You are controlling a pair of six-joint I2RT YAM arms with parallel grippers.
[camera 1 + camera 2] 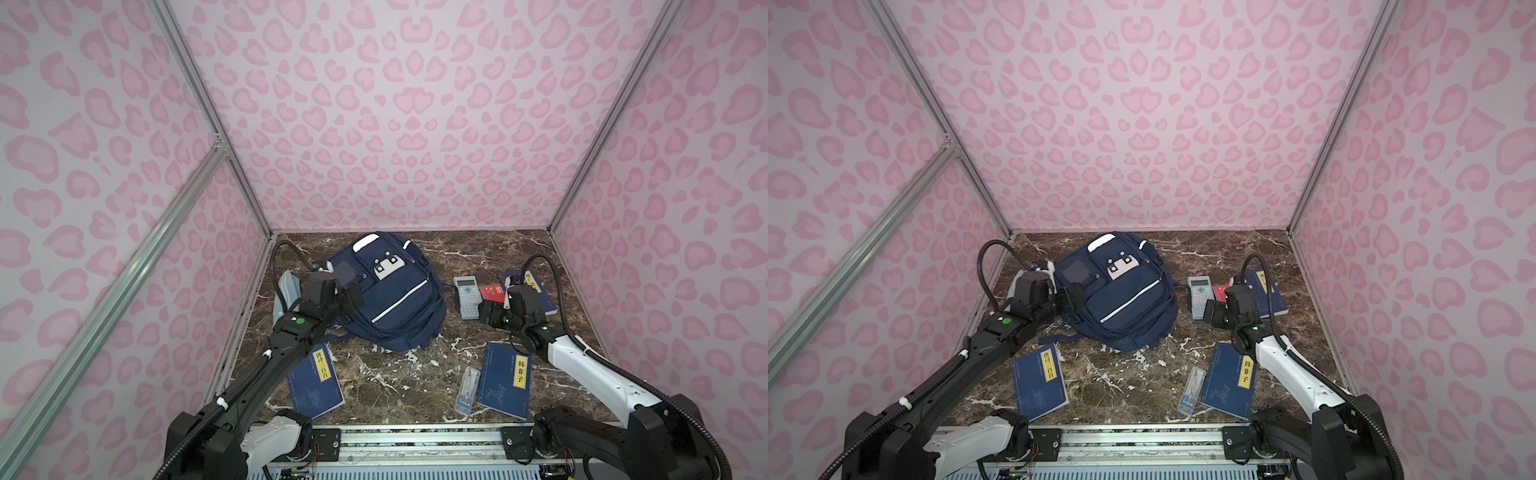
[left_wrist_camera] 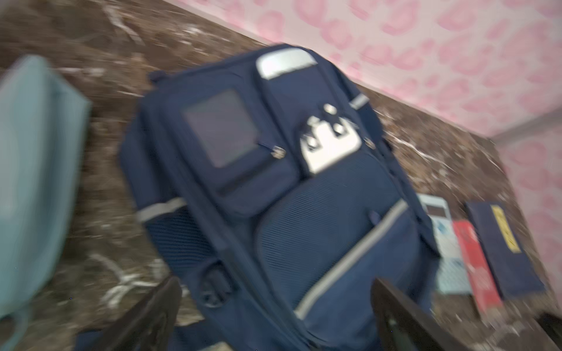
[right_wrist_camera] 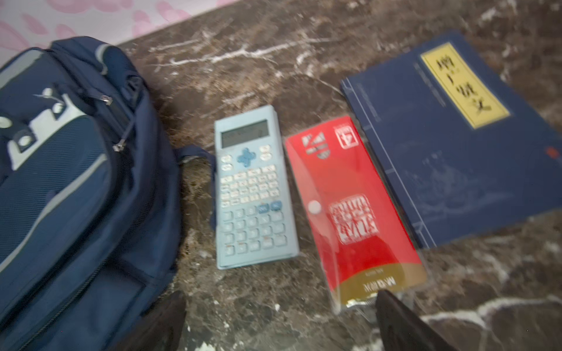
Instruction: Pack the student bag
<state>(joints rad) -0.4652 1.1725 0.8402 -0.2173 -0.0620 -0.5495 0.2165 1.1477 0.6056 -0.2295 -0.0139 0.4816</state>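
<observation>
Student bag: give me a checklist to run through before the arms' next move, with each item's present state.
1. Left gripper open and empty: ok.
2. Right gripper open and empty: ok.
3. Student bag open for loading: not ok, no opening shows.
4. Calculator and red packet free to grasp: ok, both lie flat on the table.
5. Blue book beside the red packet packed: not ok, it lies outside.
6. Left wrist view sharp: not ok, blurred.

Black-and-white arms [image 1: 582, 365], ribbed black cables [image 1: 560, 291], green dots [image 1: 298, 320]
</observation>
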